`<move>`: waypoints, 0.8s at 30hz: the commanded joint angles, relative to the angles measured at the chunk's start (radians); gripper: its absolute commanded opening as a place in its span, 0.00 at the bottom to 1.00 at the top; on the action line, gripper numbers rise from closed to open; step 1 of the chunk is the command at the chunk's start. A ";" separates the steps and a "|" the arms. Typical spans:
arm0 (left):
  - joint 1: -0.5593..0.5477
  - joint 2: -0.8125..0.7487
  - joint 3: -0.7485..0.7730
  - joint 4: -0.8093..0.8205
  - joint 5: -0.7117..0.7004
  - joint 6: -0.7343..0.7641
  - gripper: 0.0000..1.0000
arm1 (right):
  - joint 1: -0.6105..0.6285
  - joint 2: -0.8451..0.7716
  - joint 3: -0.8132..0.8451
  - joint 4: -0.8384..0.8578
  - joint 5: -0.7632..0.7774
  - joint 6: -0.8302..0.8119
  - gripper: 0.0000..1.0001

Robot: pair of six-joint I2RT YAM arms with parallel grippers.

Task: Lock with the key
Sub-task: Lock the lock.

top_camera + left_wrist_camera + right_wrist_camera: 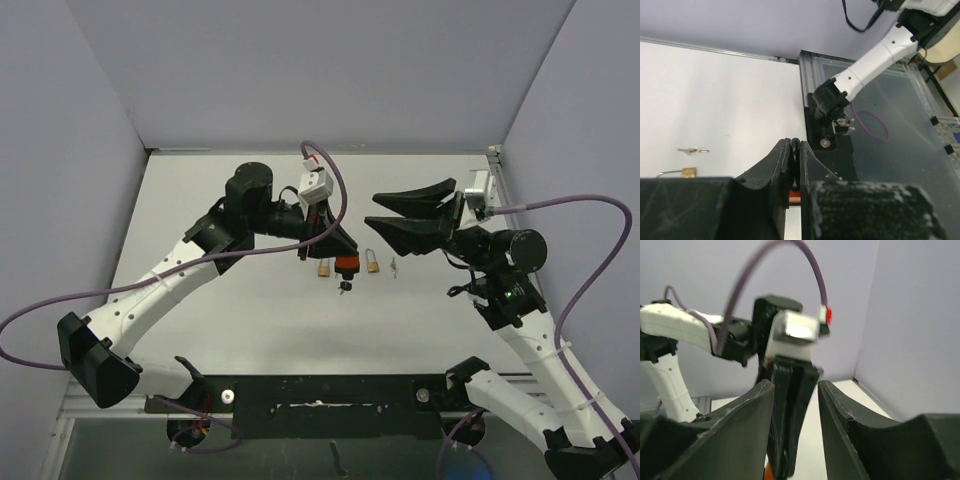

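White table [200, 330], 2 brass padlocks [324, 268], left gripper [342, 254] pinched on orange object [347, 265], right gripper [372, 210] spread wide.

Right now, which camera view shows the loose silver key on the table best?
The left wrist view: the silver key lies unblocked on the white table, beside a brass padlock. The top external view shows it only as a tiny sliver. The right wrist view does not show it.

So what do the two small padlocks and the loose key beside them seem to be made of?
Left padlock and right padlock: bodies look like brass, dull yellow-gold; shackles thin and pale grey, probably steel. Key: silvery, likely plated metal, but too small to judge the finish.
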 commanded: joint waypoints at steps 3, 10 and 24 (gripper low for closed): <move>0.069 -0.067 0.086 -0.022 -0.113 0.043 0.00 | 0.002 -0.044 -0.078 -0.191 0.138 -0.115 0.63; 0.135 -0.094 0.043 0.041 -0.154 0.010 0.00 | 0.004 -0.066 -0.196 -0.203 0.179 -0.073 0.86; 0.175 -0.107 0.001 0.168 -0.087 -0.084 0.00 | 0.020 0.077 -0.326 0.052 0.117 0.087 0.86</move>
